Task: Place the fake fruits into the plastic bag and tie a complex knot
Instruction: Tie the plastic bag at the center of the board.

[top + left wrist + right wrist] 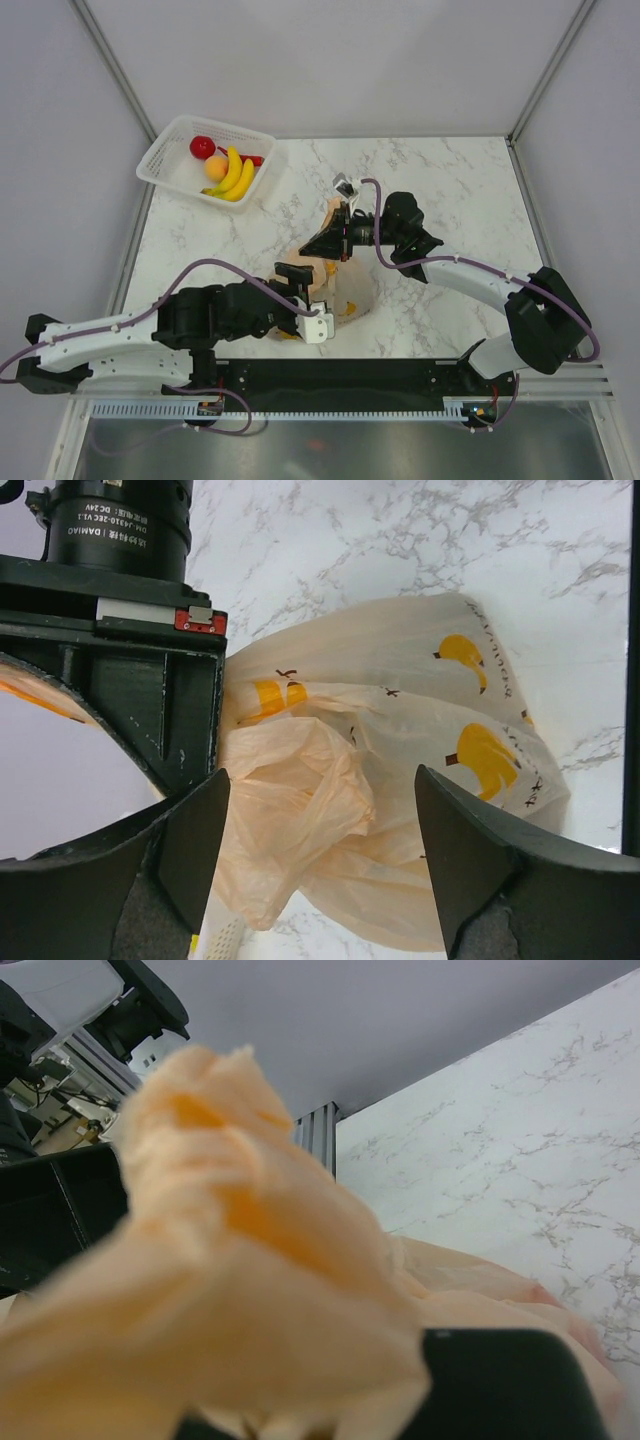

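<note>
- Showing a marble table (450,190) from above, where two robot arms meet over a thin peach bag (350,290) printed with yellow fruit. The bag lies crumpled at the middle of the table.
- The right gripper (338,232) pinches a bunched strip at the bag's top and holds it raised. In its own camera the plastic covers the lower left of the view, blurred.
- The left gripper (320,860) is spread wide, one finger on either side of a loose fold of the bag, not closed on it.
- A white basket (165,160) at the far left corner, well apart from the bag, holds an apple (202,147), a peach (216,167), bananas (235,175) and a chili (255,160).
- Whether any fruit is inside the bag cannot be told.
- The step in hand looks like opening the bag's mouth for loading; no knot is begun.
- Next, the left gripper likely needs to close on that fold and draw it gently away from the right, since thin film slips easily.
</note>
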Motion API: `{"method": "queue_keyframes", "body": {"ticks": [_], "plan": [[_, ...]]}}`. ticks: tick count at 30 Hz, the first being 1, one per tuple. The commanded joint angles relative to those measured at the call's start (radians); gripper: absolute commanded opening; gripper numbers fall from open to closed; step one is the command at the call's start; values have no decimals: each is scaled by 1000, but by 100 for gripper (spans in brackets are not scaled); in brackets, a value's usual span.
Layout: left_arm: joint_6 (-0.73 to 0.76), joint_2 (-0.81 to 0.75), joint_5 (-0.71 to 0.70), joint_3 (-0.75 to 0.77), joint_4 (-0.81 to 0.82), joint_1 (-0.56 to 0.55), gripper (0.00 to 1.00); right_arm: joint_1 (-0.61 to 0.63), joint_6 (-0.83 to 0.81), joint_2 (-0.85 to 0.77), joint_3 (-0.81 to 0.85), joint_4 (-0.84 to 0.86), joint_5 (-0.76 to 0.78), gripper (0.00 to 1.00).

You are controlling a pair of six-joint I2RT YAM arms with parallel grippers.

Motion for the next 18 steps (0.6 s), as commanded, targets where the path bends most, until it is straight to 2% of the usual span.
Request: {"method": "queue_keyframes", "body": {"ticks": [1,8,10,11,12,13,14,16,18], "plan": [[111,15,-85,-20,33,-10,80,-4,9,-42,0,73,-26,0],[144,70,-76,-40,44,-9,75,-4,31,-43,-6,93,-29,0],[148,76,-85,-52,53,-9,65,-6,35,-46,-8,96,-29,0],[162,81,-105,-57,57,-9,56,-6,38,-48,-12,105,-31,0],[170,91,-178,-71,95,-7,25,-7,41,-49,-12,108,-31,0],[182,94,-221,-80,123,-6,10,-7,47,-49,-14,114,-31,0],[202,97,-252,-83,146,3,2,-7,48,-49,-15,119,-31,0],[184,91,-278,-57,209,16,2,-7,57,-45,-16,125,-34,0],[136,82,-245,10,218,33,2,-7,58,-39,-16,130,-37,0]]}}
